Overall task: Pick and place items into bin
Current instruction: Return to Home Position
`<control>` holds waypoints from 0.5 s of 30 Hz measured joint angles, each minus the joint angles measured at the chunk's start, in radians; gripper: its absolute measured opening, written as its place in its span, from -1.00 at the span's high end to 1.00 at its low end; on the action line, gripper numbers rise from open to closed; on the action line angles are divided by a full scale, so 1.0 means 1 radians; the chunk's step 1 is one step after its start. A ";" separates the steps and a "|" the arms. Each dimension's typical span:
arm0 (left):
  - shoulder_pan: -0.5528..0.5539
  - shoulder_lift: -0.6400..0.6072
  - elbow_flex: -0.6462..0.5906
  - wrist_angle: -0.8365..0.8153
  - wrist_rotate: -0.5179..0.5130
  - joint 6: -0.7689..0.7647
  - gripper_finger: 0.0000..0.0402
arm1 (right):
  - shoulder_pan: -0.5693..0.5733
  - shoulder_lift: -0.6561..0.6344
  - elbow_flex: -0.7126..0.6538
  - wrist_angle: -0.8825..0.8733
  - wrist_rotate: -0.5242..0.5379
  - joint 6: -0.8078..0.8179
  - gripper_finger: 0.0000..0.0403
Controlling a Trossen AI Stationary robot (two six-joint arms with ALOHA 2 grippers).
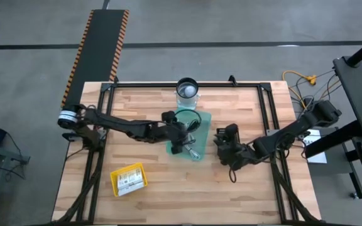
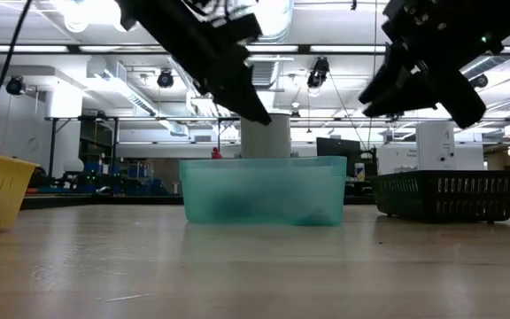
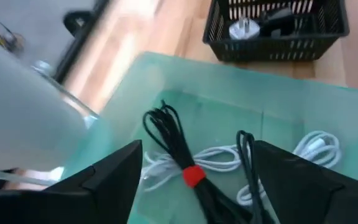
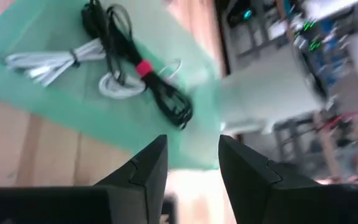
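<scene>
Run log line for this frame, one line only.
left gripper: open, empty, above green bin | right gripper: open, empty, beside bin | black cable, white cables: in bin

Worktop [image 1: 187, 194]: pale jointed wood, soft sheen. Green bin [image 2: 264, 188]: translucent frosted plastic, smooth. Black basket [image 2: 445, 197]: matt mesh plastic. Cables [image 3: 175, 143]: smooth, slightly glossy sheathing.

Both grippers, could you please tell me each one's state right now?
Left gripper: open, empty, over the green bin.
Right gripper: open, empty, beside the bin.
</scene>
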 joint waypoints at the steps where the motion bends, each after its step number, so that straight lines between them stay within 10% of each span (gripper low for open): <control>1: -0.005 -0.025 -0.022 0.012 -0.010 0.009 -0.42 | 0.000 -0.010 -0.003 -0.031 -0.020 0.040 0.36; 15: -0.028 -0.554 -0.692 0.665 0.251 0.225 0.71 | 0.028 -0.539 -0.297 -0.010 -0.077 0.235 0.78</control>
